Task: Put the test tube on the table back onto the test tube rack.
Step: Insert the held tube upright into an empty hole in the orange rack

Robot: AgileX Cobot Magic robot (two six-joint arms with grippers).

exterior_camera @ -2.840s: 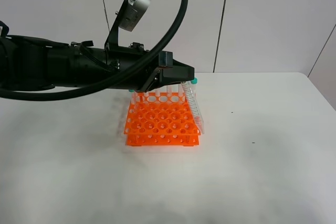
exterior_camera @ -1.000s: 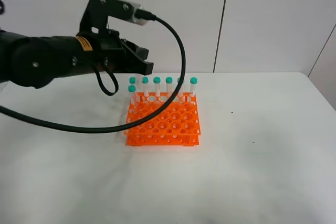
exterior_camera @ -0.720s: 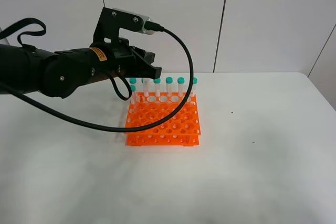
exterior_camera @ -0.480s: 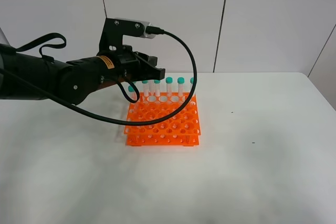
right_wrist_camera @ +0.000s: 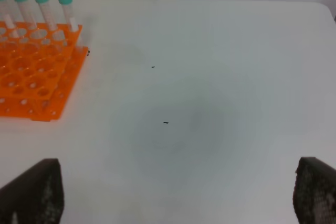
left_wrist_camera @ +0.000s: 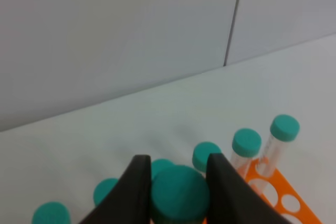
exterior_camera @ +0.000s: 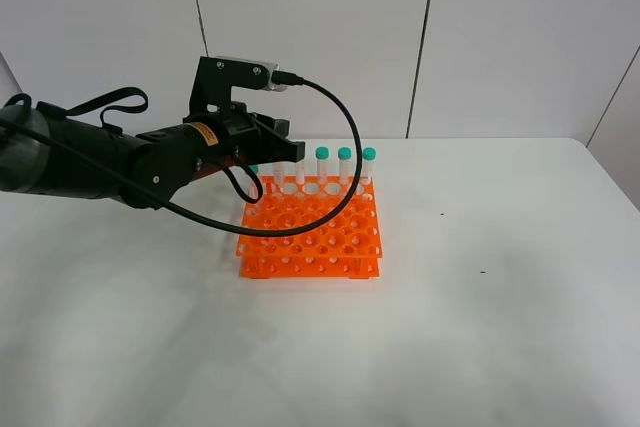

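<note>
Right tool (right_wrist_camera: 173, 182) is hanging wide open and empty over the smooth white counter (exterior_camera: 480, 327). Further back, the bright orange plastic test tube rack (exterior_camera: 310, 237), a two-tiered grid of round holes, is sitting on the counter. Left tool (left_wrist_camera: 178, 169) is hovering over the rack's rear left part, its dark fingers (left_wrist_camera: 137, 192) pinching the round teal-green cap of the test tube (left_wrist_camera: 180, 195); the tube's lower end is hidden. Just beyond, capped clear tubes (exterior_camera: 344, 169) are standing upright along the back row.
</note>
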